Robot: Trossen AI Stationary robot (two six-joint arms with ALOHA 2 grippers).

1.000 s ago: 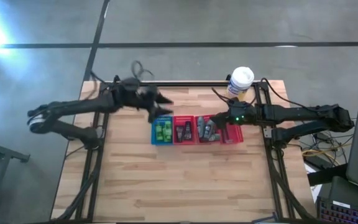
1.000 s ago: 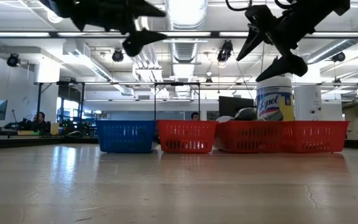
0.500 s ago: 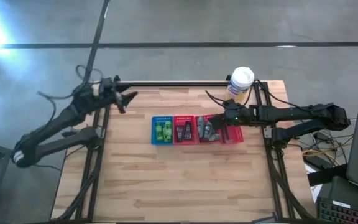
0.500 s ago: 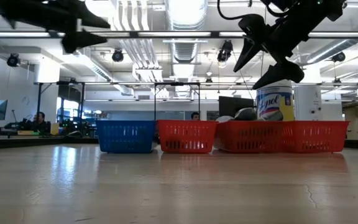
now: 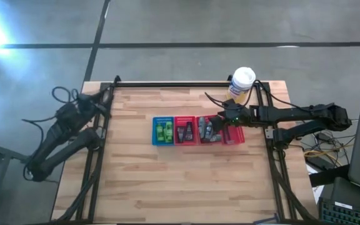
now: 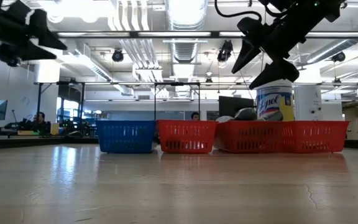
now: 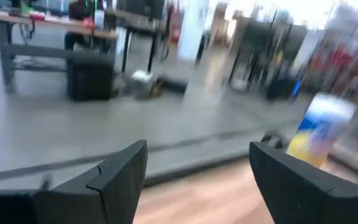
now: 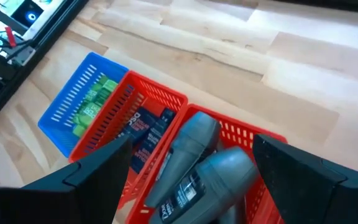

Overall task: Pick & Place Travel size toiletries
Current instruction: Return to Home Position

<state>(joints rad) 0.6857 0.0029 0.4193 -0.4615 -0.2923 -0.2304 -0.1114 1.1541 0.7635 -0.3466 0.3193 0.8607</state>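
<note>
The toiletries lie sorted in a row of small trays at mid-table. Green packets [image 5: 163, 131] [image 8: 92, 102] fill the blue tray. Dark tubes [image 5: 184, 131] [image 8: 145, 132] lie in the first red tray. Grey oval containers [image 5: 207, 129] [image 8: 199, 163] are stacked in the second red tray. No thin dark stick shows. My right gripper [image 5: 220, 122] [image 6: 267, 55] [image 8: 191, 186] hangs open above the grey containers, clear of them. My left gripper [image 5: 103, 100] [image 6: 31, 32] [image 7: 197, 180] is open and empty, high over the table's far left corner.
A tall yellowish canister with a white lid [image 5: 242, 83] [image 6: 275, 99] stands at the far edge, just behind my right arm. Another red tray [image 5: 234, 134] sits at the right end of the row. Bare wood [image 5: 180, 181] spreads across the table's near half.
My left arm has swung away from the blue tray, toward the table's left edge, and its open gripper now hangs over the far left corner. My right gripper has crept slightly toward the table's left over the grey containers and has stayed open. The trays and their contents have not moved.
</note>
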